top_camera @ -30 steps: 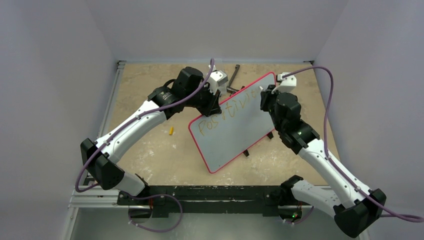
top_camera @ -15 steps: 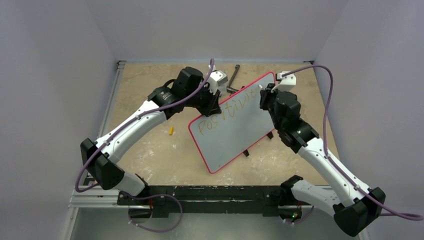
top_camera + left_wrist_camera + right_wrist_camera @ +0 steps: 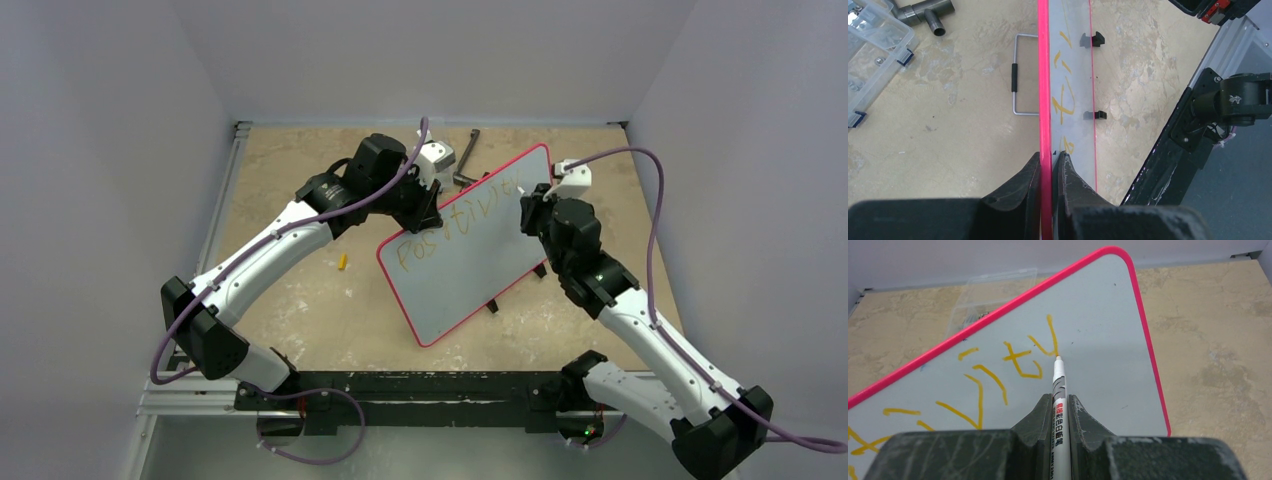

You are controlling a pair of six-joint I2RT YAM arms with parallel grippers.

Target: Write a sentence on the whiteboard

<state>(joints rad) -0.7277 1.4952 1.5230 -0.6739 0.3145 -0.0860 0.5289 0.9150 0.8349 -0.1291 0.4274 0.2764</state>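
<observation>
Whiteboard (image 3: 470, 275) with the thin pink frame was seen in the middle of the table (image 3: 300, 300). It was set diagonally and appeared to be tilted up, with its black feet (image 3: 1092, 39) on the lower long edge. At the far left a small yellow piece (image 3: 341, 262) lay apart on the table; what it was could not be told. Next to it in order, the left claw (image 3: 1048, 157) was closed nearly fully on the upper pink edge of the board, one finger on each face, so that the board was steadied.

On the white face, orange-yellow lettering (image 3: 455, 225) ran from the left end toward the far right corner. It could be read as "Positivit", followed by an open, unfinished stroke. On the right, the right claw (image 3: 1060, 397) was closed tightly on a white marker (image 3: 1058, 375), and the marker tip was placed at the bottom of that last stroke.

The step in hand was judged to be the last letter of the first word, probably a "y". For the next move, the tip would need to be drawn downward with light, even pressure while the board was gripped firmly. As little room was left before the frame, further words would need a second line.
</observation>
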